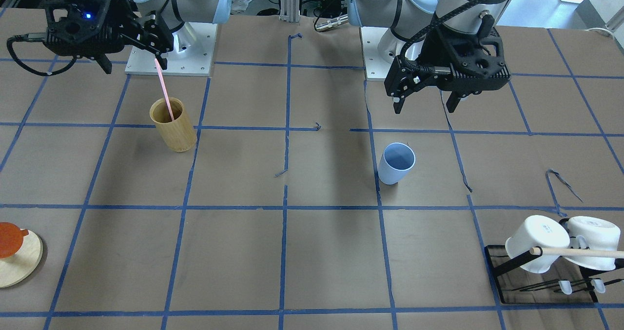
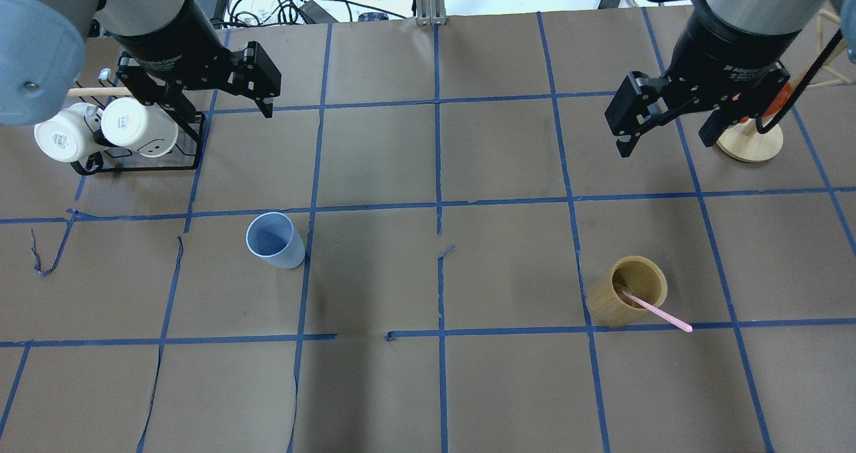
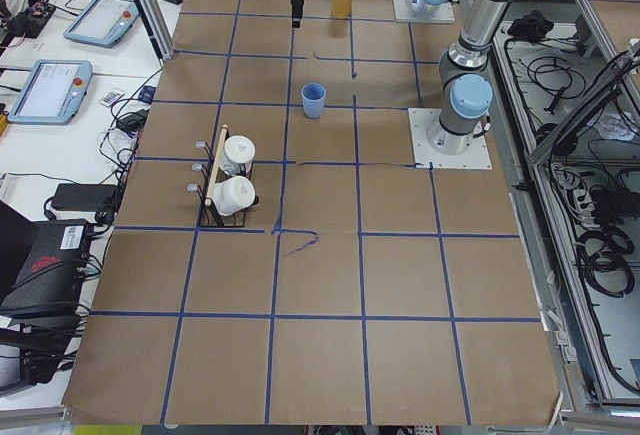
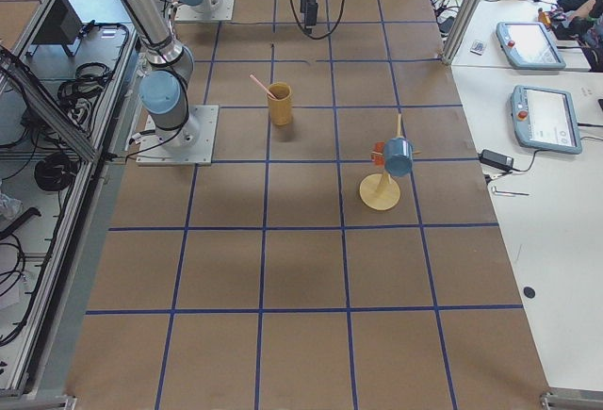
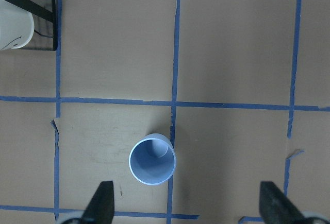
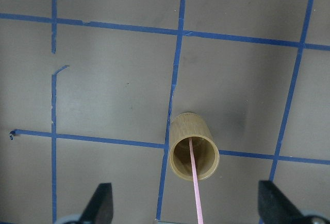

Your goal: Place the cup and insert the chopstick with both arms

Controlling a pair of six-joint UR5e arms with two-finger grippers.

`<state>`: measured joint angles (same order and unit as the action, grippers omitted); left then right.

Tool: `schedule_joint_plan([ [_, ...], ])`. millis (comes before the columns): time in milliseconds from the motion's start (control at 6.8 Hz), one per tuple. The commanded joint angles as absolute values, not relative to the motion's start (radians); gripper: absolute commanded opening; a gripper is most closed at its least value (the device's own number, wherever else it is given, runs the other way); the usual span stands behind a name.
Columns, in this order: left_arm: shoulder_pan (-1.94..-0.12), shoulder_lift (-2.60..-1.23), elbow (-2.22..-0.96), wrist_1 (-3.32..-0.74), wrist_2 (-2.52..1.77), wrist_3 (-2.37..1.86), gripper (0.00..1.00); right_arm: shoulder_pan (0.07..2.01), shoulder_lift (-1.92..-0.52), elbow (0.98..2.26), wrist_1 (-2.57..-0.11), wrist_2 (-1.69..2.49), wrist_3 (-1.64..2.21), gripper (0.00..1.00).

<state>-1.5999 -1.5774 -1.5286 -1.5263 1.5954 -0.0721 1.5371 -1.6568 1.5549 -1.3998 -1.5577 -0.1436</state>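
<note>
The light blue cup (image 1: 396,163) stands upright and empty on the table, also in the overhead view (image 2: 275,240) and the left wrist view (image 5: 152,160). The pink chopstick (image 1: 165,92) leans inside a tan bamboo cylinder (image 1: 173,124), its top sticking out over the rim (image 2: 659,312), (image 6: 195,183). My left gripper (image 1: 424,106) is open and empty, high above the table, behind the cup (image 5: 186,206). My right gripper (image 1: 134,66) is open and empty, high above the bamboo cylinder (image 6: 194,153); in the front view the chopstick's top lies in line with one finger.
Two white mugs (image 2: 137,126) hang on a black rack with a wooden dowel at the table's left end. A round wooden stand (image 2: 749,145) with an orange piece stands at the right end. The arm bases (image 1: 170,52) are at the table's rear edge.
</note>
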Motion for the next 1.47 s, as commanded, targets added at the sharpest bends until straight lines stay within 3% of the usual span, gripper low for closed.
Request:
schedule_joint_plan([
  [0, -1.601, -1.575, -1.528, -1.528, 1.588, -0.072, 1.00, 1.537, -1.661, 1.555, -1.397, -1.559, -0.143, 1.00],
  [1324, -1.605, -1.575, -1.535, -1.529, 1.588, -0.074, 1.00, 1.536, -1.655, 1.555, -1.347, -1.559, -0.155, 1.00],
])
